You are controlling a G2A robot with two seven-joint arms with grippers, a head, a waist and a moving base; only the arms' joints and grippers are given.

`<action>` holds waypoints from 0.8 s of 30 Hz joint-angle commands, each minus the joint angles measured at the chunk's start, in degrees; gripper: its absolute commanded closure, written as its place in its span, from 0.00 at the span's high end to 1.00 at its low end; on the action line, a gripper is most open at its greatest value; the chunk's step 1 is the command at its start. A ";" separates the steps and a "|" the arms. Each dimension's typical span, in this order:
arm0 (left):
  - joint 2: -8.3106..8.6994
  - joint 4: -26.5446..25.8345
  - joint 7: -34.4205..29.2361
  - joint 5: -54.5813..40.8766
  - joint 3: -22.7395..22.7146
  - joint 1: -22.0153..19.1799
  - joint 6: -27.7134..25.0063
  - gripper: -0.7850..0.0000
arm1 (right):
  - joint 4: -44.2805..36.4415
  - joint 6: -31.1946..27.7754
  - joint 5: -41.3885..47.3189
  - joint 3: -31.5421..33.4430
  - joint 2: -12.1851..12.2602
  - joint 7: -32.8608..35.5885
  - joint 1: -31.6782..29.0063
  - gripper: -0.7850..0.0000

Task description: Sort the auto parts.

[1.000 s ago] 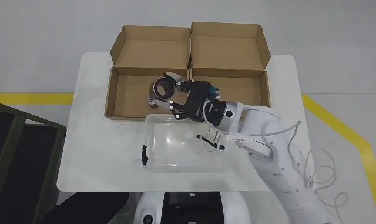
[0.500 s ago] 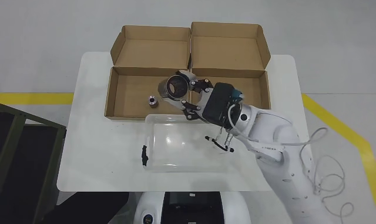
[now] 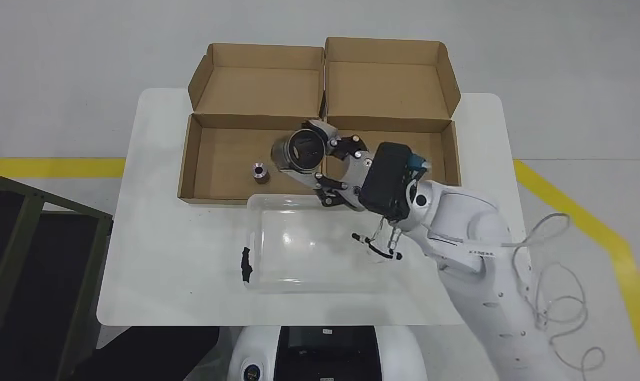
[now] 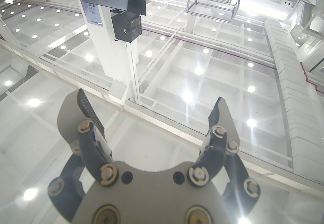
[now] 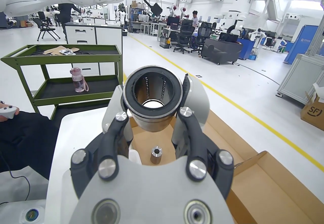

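Observation:
My right gripper is shut on a large black-and-steel hollow bearing sleeve. It holds the sleeve above the right end of the left cardboard box, close to the wall shared with the right box. A small steel cylinder stands upright on the left box's floor, below and apart from the sleeve. My left gripper is open and points up at the ceiling with nothing between its fingers.
A clear plastic bin sits on the white table in front of the boxes, with a small black part at its left edge. Both box lids stand open at the back. A green cart stands left of the table.
The right gripper carried the sleeve to the right, from over the left box's middle toward its right end, uncovering the small steel cylinder. Over the last half second it barely moved.

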 commanded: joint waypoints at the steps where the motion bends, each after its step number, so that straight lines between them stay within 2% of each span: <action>1: 0.00 0.00 0.00 0.00 0.00 0.00 0.00 1.00 | 0.70 0.09 0.02 -0.35 -0.01 -0.08 0.20 0.00; 24: 0.00 0.00 0.00 0.00 0.00 0.00 0.00 1.00 | 15.26 2.38 -0.55 -10.43 -1.63 5.03 7.94 0.00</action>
